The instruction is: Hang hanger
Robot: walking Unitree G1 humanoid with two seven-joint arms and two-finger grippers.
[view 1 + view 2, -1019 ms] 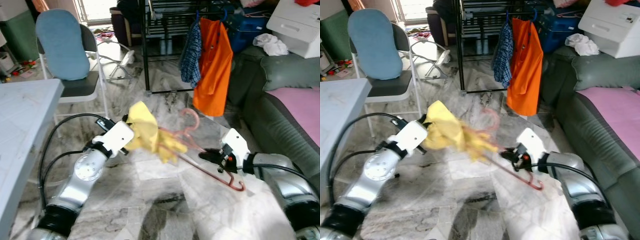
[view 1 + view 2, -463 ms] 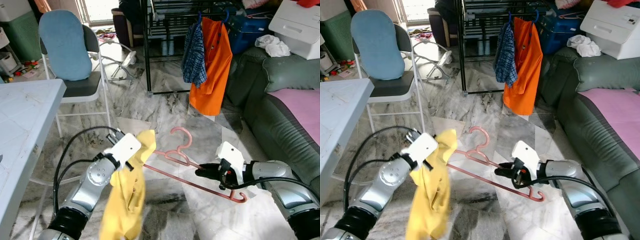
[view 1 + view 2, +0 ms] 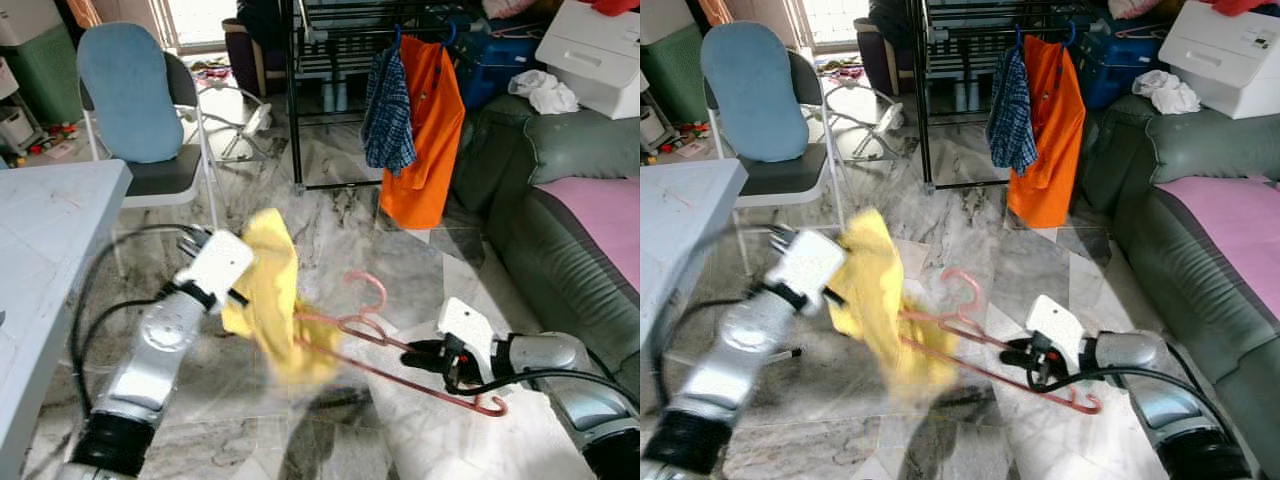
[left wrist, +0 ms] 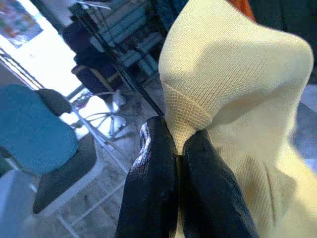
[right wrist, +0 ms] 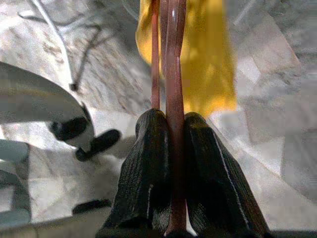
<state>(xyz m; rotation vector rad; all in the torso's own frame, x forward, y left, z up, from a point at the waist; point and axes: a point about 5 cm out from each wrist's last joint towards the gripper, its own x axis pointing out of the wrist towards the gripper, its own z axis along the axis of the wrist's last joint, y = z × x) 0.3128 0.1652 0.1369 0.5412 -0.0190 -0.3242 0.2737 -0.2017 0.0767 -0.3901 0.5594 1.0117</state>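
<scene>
Right end effector point(image 3: 418, 352) clamps the pink hanger point(image 3: 400, 363) — left end effector point(image 4: 178, 153) pinches yellow cloth point(image 3: 272, 295) above bare marble floor point(image 3: 350, 430).

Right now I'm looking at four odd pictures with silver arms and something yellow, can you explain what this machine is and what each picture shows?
This is a humanoid robot seen through its own cameras. The two wide pictures come from its head, looking down at a marble floor in a living room.

Its left gripper pinches a yellow garment, which looks blurred. Its right gripper clamps a pink hanger that reaches toward the garment.

The two close-ups come from cameras on the wrists, looking along the black fingers: one shows yellow fabric squeezed between them, the other the pink hanger.

Behind stand a black clothes rack with an orange shirt and a checked one, a blue chair and a green sofa.
</scene>
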